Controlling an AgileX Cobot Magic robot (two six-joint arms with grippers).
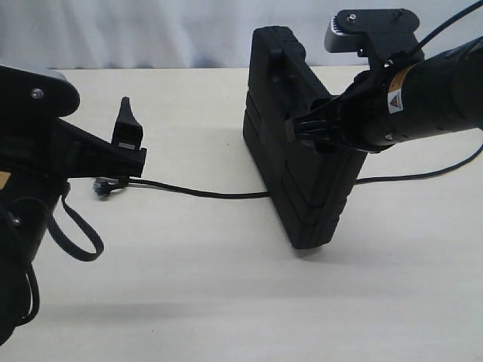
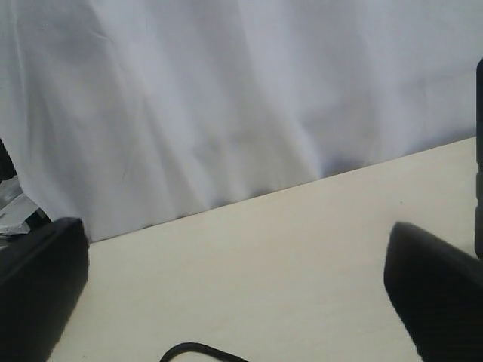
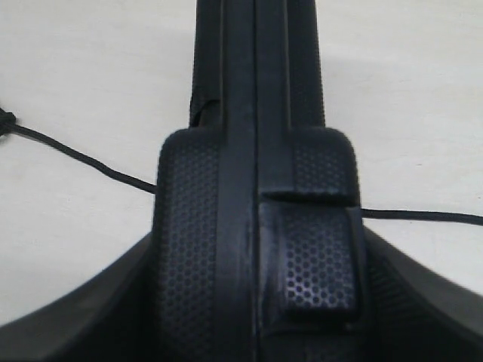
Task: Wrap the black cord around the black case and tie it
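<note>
exterior: ribbed, matte black case (image 1: 298, 151) stands on edge, clamped by right gripper (image 1: 302, 127); thin braided black cord (image 1: 196, 192) trails from both sides | left wrist: left gripper (image 2: 234, 302) spread wide, cord curve between its fingers | right wrist: honeycomb-textured case edge fills the clenched jaws

black case (image 1: 302, 173): honeycomb stipple on its latch end. black cord (image 1: 196, 191): plain. table (image 1: 226, 302) under case: pale cream. backdrop (image 2: 226, 98) beyond case: white.

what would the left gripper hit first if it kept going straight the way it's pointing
Probably nothing close: ahead of the left gripper lies bare table, then the white curtain. The case stands off to one side, though depth is unclear.
</note>
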